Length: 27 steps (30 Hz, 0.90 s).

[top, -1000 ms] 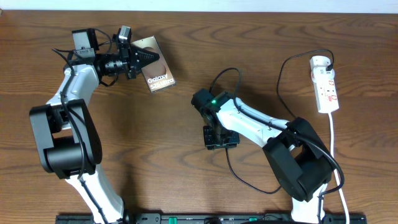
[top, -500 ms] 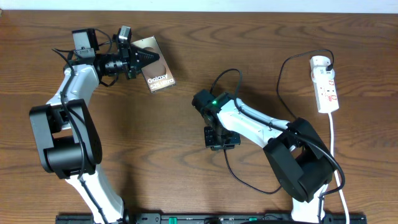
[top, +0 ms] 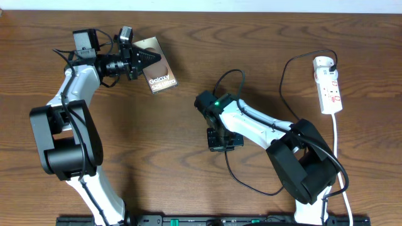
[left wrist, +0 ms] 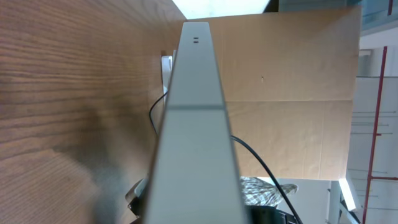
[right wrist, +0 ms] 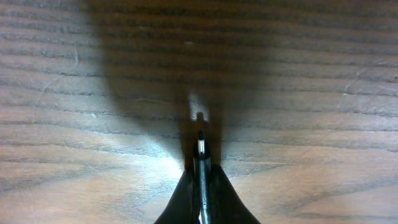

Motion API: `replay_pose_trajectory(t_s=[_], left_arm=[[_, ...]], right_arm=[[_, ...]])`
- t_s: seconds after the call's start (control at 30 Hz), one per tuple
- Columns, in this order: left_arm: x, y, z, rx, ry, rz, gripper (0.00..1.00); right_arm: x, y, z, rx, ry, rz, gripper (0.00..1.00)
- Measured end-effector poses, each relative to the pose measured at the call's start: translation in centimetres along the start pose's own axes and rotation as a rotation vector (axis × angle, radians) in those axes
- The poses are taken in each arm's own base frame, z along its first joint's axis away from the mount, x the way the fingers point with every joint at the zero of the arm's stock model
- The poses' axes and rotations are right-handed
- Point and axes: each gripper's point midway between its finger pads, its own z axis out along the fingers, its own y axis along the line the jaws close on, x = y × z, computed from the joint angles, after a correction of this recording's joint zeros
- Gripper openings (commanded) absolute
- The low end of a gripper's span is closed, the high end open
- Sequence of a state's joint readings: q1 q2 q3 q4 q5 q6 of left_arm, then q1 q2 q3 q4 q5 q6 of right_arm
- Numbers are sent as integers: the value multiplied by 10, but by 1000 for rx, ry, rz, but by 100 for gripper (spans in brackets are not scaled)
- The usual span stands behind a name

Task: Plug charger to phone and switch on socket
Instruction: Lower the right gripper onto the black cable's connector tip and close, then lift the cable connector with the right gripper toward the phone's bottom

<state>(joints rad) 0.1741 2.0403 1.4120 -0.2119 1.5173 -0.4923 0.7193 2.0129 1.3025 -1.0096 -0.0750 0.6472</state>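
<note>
The phone [top: 158, 70], bronze-faced with white "Galaxy S25 Ultra" lettering, is held up above the back left of the table. My left gripper [top: 146, 58] is shut on its near-left edge; in the left wrist view the phone's grey edge [left wrist: 194, 124] fills the middle. My right gripper [top: 224, 139] is at the table's middle, pointing down, shut on the charger's plug tip [right wrist: 201, 146], which hangs just above the wood. The black charger cable [top: 229, 75] loops away from it and another stretch [top: 284, 78] runs to the white socket [top: 330, 85] at the far right.
The socket's white cord [top: 339, 157] runs down the right edge of the table toward the front. A slack cable loop [top: 251, 185] lies in front of the right arm. A cardboard wall [left wrist: 298, 93] stands beyond the table in the left wrist view.
My right gripper has edged slightly to the right with the plug tip. The left arm and the phone have not moved.
</note>
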Motion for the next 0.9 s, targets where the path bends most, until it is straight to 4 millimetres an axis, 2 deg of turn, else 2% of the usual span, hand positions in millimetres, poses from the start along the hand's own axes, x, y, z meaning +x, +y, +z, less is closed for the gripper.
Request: replay_pose_trajectory(t_s=[0.5,0.63,0.7,0.77,0.83,0.9], left_arm=[[0,0,0,0,0,-1,7],[0,0,0,0,-1,-2,7],[0,0,-1,0,-2,-2,7],[-1,0,-2,0,-5,-2,7],[-2,1,-4,-1,-10,-4,7],[-3,1,-6,-1,-15,-7,7]], right_arm=[[-1,4,-2,-25,-1,-12,1],[-4,11,-13,-101,-7,-53,1],[-10,17,-34,-176,-37,-79,1],[-19,27,-71,-304,-96,-125,1],[-27,37,-117,-449,-172,-187,1],[-29,42,-172,-615,-264,-268,1]])
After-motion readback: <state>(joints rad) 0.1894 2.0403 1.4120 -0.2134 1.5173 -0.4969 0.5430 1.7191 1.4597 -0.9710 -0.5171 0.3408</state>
